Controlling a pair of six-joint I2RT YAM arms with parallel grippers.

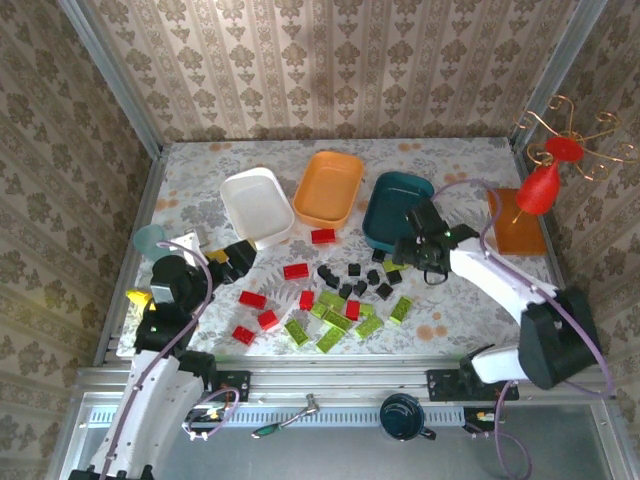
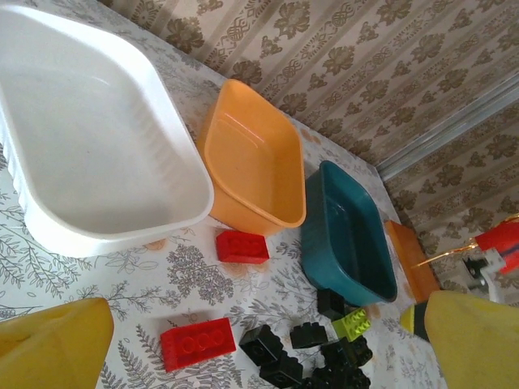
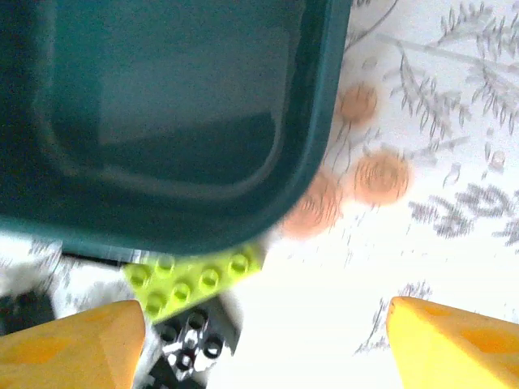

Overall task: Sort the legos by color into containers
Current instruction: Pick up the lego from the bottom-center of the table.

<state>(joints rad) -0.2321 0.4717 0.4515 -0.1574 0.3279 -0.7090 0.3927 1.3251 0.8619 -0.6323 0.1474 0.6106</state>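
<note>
Presently left gripper (image 2: 263, 344) and right gripper (image 3: 263, 344) are being held open, the latter near the dark teal tub (image 3: 162, 121).

Bright, even light, soft shadows; the right wrist view smears the teal tub (image 3: 162, 97), perhaps from motion; tabletop (image 3: 324, 324) overexposed.

Along the table's far edge I see a white tub (image 1: 257, 205), an orange tub (image 1: 328, 187) and a dark teal tub (image 1: 395, 210) side by side. Red bricks (image 1: 252, 299), lime-green bricks (image 1: 335, 322) and small black bricks (image 1: 384, 291) lie scattered toward the near edge.
</note>
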